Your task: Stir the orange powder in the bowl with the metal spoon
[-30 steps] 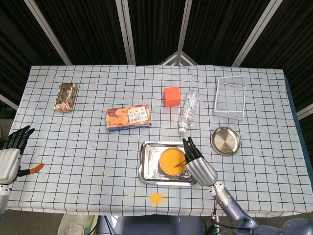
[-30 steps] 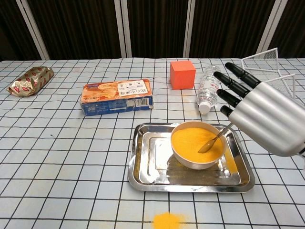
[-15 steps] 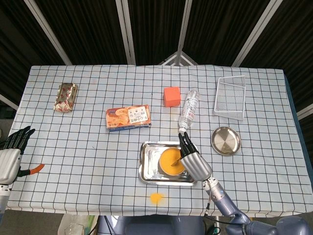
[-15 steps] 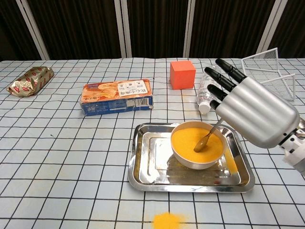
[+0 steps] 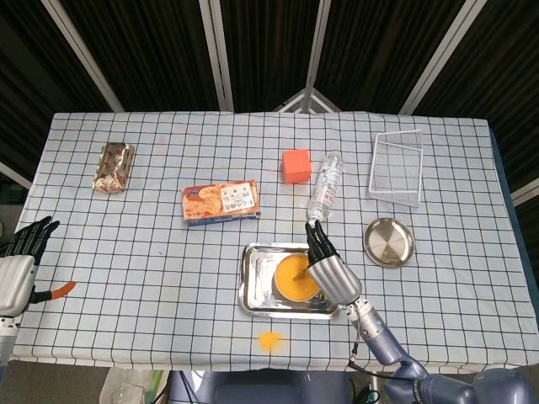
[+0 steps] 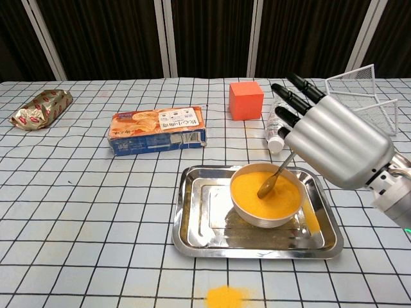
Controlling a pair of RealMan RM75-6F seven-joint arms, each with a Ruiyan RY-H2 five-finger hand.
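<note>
A: At table front, centre: white bowl of orange powder (image 6: 266, 194) sits inside the rectangular steel tray (image 6: 199, 228). Thin metal spoon (image 6: 273, 178) has its tip dipped in the powder, handle slanting up to the right.

B: Holder?

A: Silver right hand (image 6: 334, 140) grasps the spoon handle; dark fingers (image 6: 287, 97) point away toward the table's far side. Head view agrees: right hand (image 5: 331, 269) over the bowl's right edge.

B: Left hand?

A: Left hand (image 5: 18, 265) at the table's left edge, well apart from the tray, fingers spread, holding nothing. The small orange piece is the tip of its thumb.

B: Surroundings?

A: Spilled patch of orange powder (image 6: 226, 297) on the checked cloth in front of the tray. Beyond the tray: orange-and-blue biscuit box (image 6: 157, 129), orange cube (image 6: 246, 100), clear plastic bottle (image 6: 277, 128) lying down. Right: white wire basket (image 5: 396, 166), round steel lid (image 5: 388, 242). Far left: gold foil packet (image 6: 40, 108).
</note>
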